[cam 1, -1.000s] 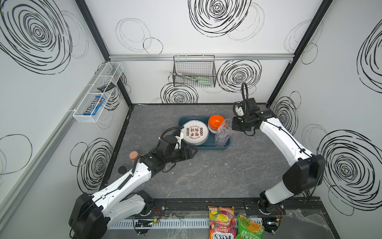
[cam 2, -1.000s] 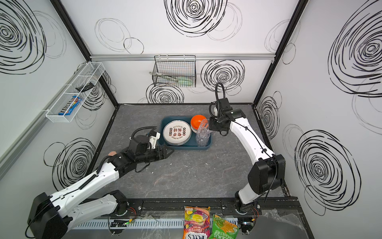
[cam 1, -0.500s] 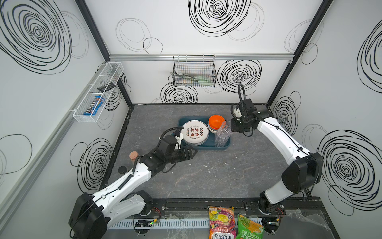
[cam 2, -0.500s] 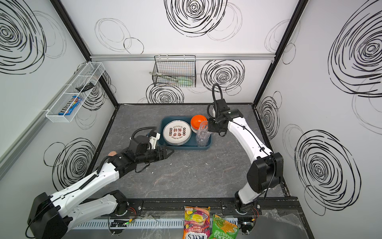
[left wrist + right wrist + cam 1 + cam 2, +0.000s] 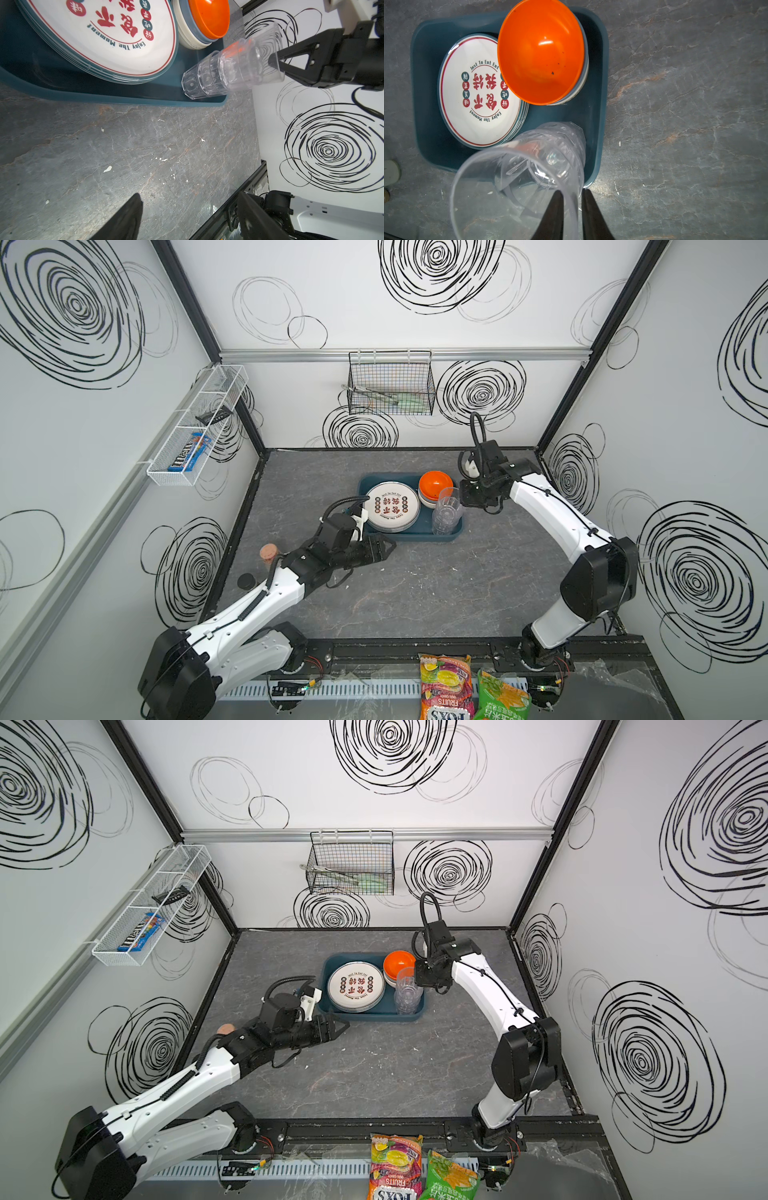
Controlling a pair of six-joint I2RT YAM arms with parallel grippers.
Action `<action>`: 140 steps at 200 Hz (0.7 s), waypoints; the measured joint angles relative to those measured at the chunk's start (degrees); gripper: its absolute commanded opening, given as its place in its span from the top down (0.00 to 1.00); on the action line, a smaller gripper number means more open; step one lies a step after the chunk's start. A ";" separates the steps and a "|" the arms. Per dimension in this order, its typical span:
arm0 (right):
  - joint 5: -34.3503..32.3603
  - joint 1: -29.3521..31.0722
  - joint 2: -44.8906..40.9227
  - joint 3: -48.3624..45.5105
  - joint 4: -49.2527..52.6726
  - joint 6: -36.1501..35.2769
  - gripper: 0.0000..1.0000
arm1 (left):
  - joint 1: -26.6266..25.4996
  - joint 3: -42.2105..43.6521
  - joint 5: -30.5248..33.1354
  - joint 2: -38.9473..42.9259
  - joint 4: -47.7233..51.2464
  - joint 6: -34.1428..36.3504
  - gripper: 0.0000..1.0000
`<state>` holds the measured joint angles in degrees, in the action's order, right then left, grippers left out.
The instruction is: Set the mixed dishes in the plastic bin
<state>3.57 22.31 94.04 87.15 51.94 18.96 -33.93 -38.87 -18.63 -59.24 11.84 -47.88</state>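
The dark teal plastic bin sits mid-table. In it lie a stack of white plates with red Chinese characters, an orange bowl nested on blue and cream bowls, and a leaning stack of clear tumblers in its near right corner. My right gripper straddles the top tumbler's rim, one finger inside and one outside, jaws slightly parted. My left gripper hovers open and empty over bare table just in front of the bin's left corner.
A cork-stoppered jar and a small dark-lidded jar stand by the left wall behind my left arm. A black wire basket hangs on the back wall, a white mesh rack on the left wall. Snack bags lie at the front edge.
My right gripper has shifted slightly leftward at the tumbler stack. The left arm has not moved.
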 measured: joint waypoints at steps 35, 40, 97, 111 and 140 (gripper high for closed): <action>-0.17 0.35 0.09 0.90 -0.09 0.48 0.71 | 0.37 0.13 -0.02 0.24 0.02 -0.02 0.24; -0.20 0.35 0.09 1.01 -0.07 0.50 0.71 | 0.37 0.13 0.00 0.28 0.02 -0.02 0.24; -1.03 0.35 -0.59 1.20 -0.59 1.09 0.60 | 1.40 0.13 0.00 1.57 0.13 0.02 0.23; -1.07 0.35 -1.38 1.20 -0.98 1.18 0.57 | 1.99 0.13 0.02 1.92 0.42 0.17 0.23; -1.49 0.35 -4.09 0.55 -3.34 1.38 0.49 | 4.70 -0.48 0.07 2.29 2.75 1.62 0.20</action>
<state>2.09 22.65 89.95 87.70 48.60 20.34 -29.23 -39.35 -18.57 -56.95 14.59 -46.26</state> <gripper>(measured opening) 0.477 0.789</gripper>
